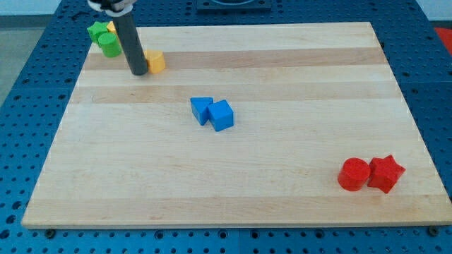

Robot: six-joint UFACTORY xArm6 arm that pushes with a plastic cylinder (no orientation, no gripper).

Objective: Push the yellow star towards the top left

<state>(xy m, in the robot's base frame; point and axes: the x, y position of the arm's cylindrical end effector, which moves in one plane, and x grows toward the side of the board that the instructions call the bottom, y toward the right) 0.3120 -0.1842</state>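
Observation:
My rod comes down at the view's top left and my tip (pixel 138 72) rests on the wooden board (pixel 282 63). A yellow block (pixel 155 61) touches the rod's right side, just right of the tip; its shape is unclear. A second small yellow piece (pixel 111 27) shows farther up and left, between the rod and the green blocks; it is mostly hidden. I cannot tell which of the two is the star.
Two green blocks (pixel 99 31) (pixel 109 45) sit at the board's top left corner, left of the rod. A blue triangle (pixel 200 109) and a blue cube (pixel 222 116) touch near the middle. A red cylinder (pixel 352 174) and a red star (pixel 385 173) sit at the bottom right.

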